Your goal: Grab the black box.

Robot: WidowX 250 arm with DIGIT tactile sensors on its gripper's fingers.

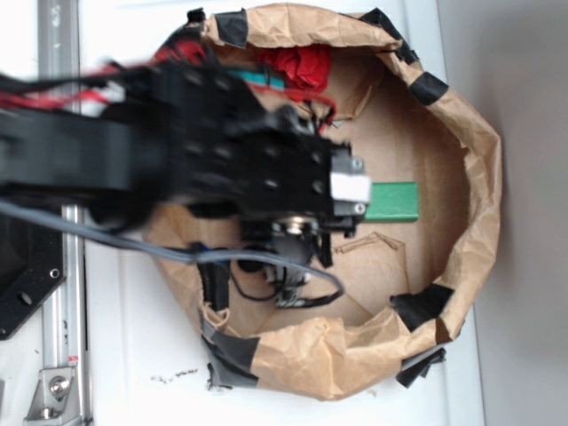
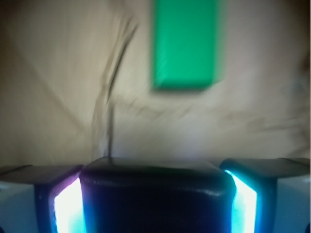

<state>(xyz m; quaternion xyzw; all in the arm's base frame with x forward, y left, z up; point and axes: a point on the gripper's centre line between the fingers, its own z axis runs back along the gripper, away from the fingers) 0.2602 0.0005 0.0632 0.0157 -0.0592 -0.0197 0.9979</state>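
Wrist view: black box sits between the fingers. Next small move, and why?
Probably a short straight lift. In the wrist view the black box fills the gap between both fingers, so the hand looks shut on it. The green block lies ahead on the brown paper, apart from the box, so rising should disturb nothing. The picture is blurred, so contact is not certain.

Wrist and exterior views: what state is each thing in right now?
black box: between the lit fingers, which touch both its sides.
gripper: shut on the black box.
green block: lying flat on the brown paper, apart from the fingers.
paper wall: standing, crumpled, taped at several spots.
red cloth: bunched by the wall.
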